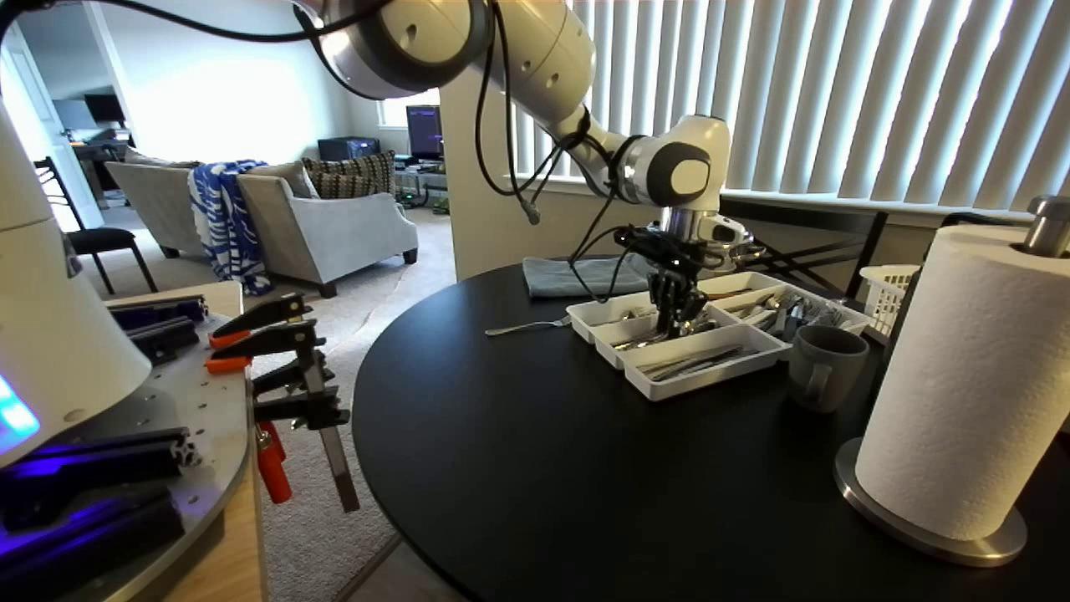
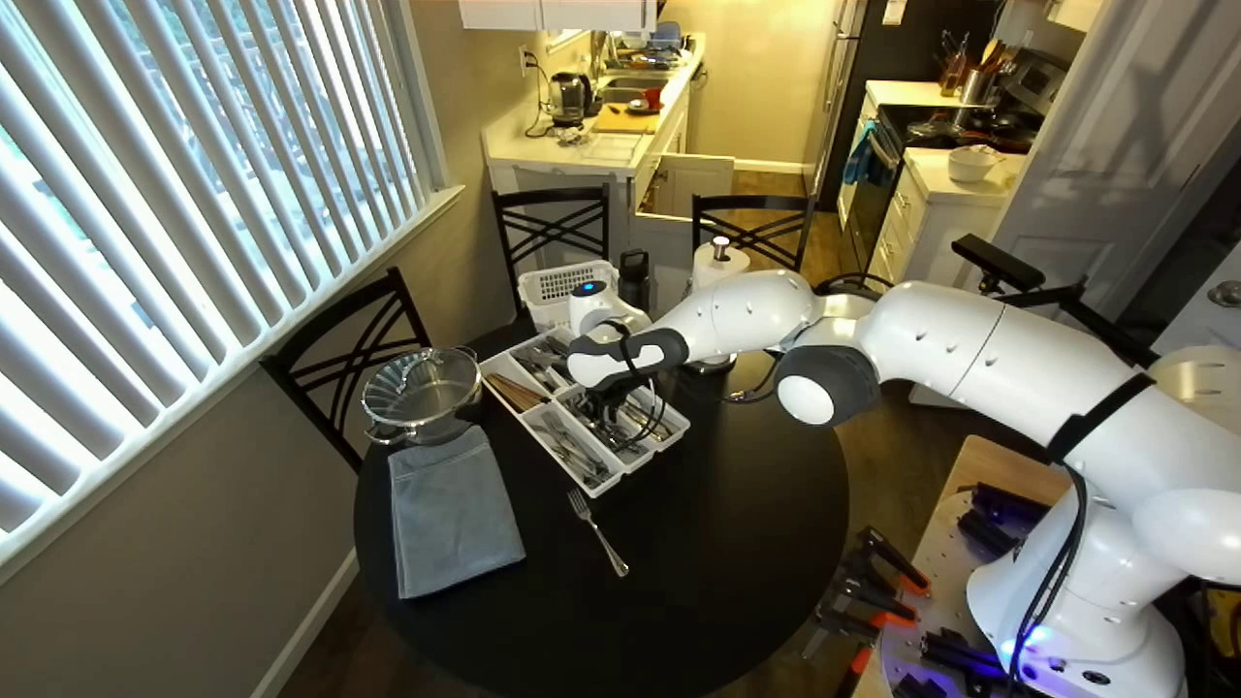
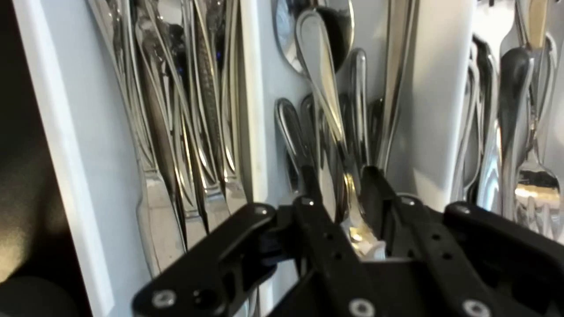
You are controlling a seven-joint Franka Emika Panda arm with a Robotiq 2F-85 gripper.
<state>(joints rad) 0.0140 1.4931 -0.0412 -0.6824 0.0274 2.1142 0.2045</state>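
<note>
Wrist view: in the white cutlery tray (image 3: pixel 83 110), the narrowly parted claw (image 3: pixel 343 178) is straddling a metal utensil (image 3: pixel 327 90), contact unclear. In an exterior view, a mug (image 1: pixel 827 359) is flanking the tray. In an exterior view, black tabletop (image 2: pixel 679 601) is stretching from tray to curved edge.

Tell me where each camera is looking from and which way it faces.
In an exterior view: beside the robot base, facing across the round black table toward vertical blinds; base, arm and gripper show.
In an exterior view: raised, facing down over the table toward the kitchen counter; base, arm and partly hidden gripper show.
Wrist view: on the wrist, facing into the cutlery tray; black gripper fingers show.
Both exterior views share the table, tray, loose fork and folded gray cloth.
</note>
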